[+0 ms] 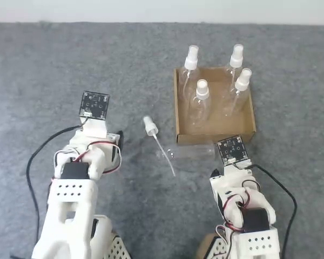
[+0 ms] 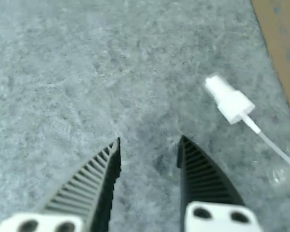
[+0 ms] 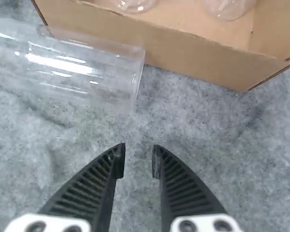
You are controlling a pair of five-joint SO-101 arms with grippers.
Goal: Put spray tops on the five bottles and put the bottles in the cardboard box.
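Four capped bottles (image 1: 201, 100) stood in the box (image 1: 215, 138). The last bottle (image 3: 63, 67) lay on the desk against its wall, the top (image 2: 229, 102) near its mouth. The left claw (image 2: 150, 140) and right claw (image 3: 137, 146) gaped empty; best the left pinch the top's head while the right steadied the bottle.

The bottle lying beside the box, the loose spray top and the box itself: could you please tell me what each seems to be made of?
The lying bottle looks like clear glossy plastic, possibly glass: see-through, with bright streaks along it. The spray top seems opaque white moulded plastic, its tube thin and translucent. The cardboard box is matte brown card, with raw edges.
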